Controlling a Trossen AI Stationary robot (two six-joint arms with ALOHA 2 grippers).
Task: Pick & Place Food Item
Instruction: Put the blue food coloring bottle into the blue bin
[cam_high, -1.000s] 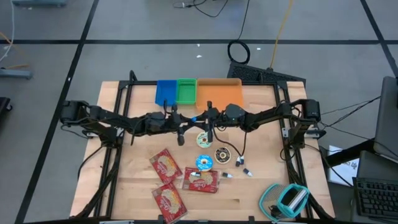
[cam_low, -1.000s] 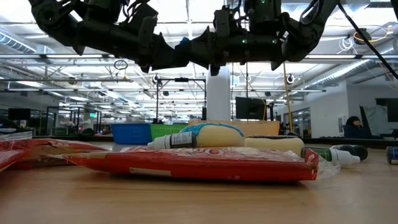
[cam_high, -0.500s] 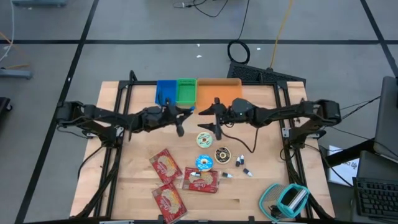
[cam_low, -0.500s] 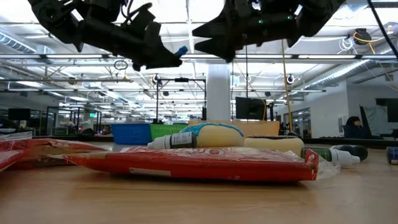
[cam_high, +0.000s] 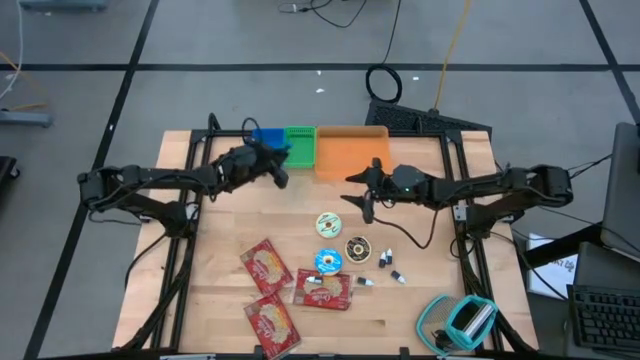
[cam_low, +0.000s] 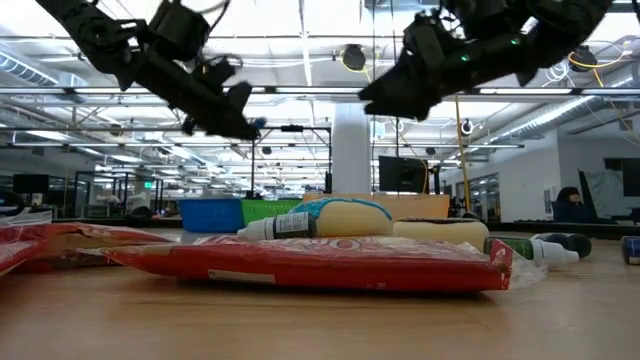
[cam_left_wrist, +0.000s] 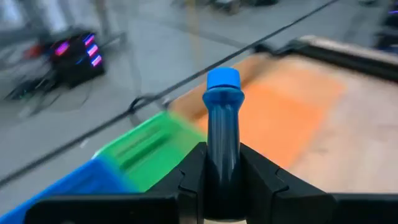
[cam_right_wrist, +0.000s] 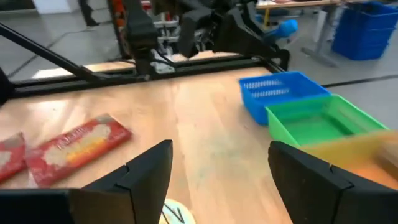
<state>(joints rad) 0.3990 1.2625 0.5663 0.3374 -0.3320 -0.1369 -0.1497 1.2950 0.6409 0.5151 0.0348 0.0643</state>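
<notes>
From above, we see the left gripper (cam_high: 280, 172) over the blue bin (cam_high: 266, 143), the right gripper (cam_high: 362, 195) below the orange bin (cam_high: 352, 148). In the left wrist view its fingers (cam_left_wrist: 193, 171) clamp a blue-capped bottle (cam_left_wrist: 222, 130). In the right wrist view the fingers (cam_right_wrist: 149, 171) stand spread, holding nothing.

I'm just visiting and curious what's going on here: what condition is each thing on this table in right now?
Left gripper: shut on a blue-capped bottle, up over the bins.
Blue-capped bottle: held, off the table.
Right gripper: open, holding nothing.
Blue bin: looks empty.
Green bin: looks empty.
Orange bin: looks empty.
Red packets: lying flat on the table.
</notes>
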